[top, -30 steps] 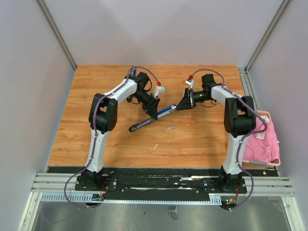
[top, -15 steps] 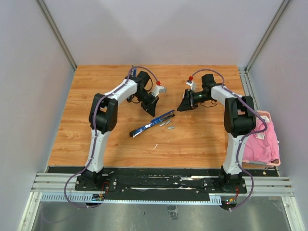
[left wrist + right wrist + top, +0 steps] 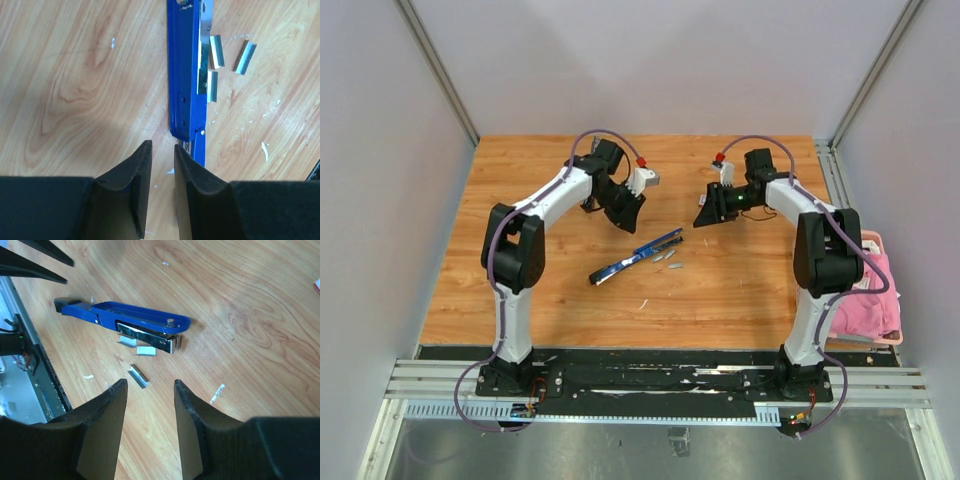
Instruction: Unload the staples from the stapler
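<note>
The blue stapler point(image 3: 632, 258) lies flat on the wooden table between the two arms, its silvery magazine showing along one side point(image 3: 150, 337). Three short strips of staples point(image 3: 667, 259) lie loose on the wood beside it: two against the magazine point(image 3: 215, 51) point(image 3: 212, 86) and one a little apart point(image 3: 245, 57). In the right wrist view the same staples point(image 3: 138, 376) lie just ahead of my fingers. My left gripper point(image 3: 628, 220) point(image 3: 162, 146) hovers behind the stapler's hinge end, jaws a narrow gap apart, empty. My right gripper point(image 3: 701, 220) point(image 3: 150, 384) hangs open above the wood, holding nothing.
A pink cloth in a basket point(image 3: 865, 290) sits off the table's right edge. Small white flecks point(image 3: 643, 303) dot the wood near the stapler. The left arm's black fingers point(image 3: 30, 262) show at the top left of the right wrist view, above the table's metal rail point(image 3: 22, 385).
A second ago my left gripper held the stapler tilted with the right gripper at its tip. Now it lies on the table with staples beside it, and both grippers have drawn back.
</note>
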Available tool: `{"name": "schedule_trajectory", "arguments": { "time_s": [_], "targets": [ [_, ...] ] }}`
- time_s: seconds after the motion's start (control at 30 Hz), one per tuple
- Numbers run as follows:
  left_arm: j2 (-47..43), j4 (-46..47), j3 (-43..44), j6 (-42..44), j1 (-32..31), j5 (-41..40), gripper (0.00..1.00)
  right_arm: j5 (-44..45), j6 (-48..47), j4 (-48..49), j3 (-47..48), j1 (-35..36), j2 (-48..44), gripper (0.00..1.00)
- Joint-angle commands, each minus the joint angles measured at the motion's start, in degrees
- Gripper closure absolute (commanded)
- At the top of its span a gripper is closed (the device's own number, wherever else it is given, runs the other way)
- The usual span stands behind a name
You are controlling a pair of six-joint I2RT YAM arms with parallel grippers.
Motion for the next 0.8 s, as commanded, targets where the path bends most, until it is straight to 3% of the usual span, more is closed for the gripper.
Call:
{"name": "schedule_trajectory", "arguments": {
  "time_s": [0.0,0.3,0.77],
  "targets": [
    [-7.03,4.71,-6.63,0.76,-1.35,-4.08,0.67,3.71,-4.53,5.1,-4.06,0.7,-5.72,0.56],
    [-10.68,9.94,-15.58,2.71,-6.68,-12.5,0.43,7.48,-8.52,9.38,-7.83,0.67,-12.8,0.55],
    [-8.29,14.21,-17.23,1.97,-14.4,-23.99,0.39,11.59,-7.23,8.31,-11.67,-3.72,-23.48,0.55]
  ]
}}
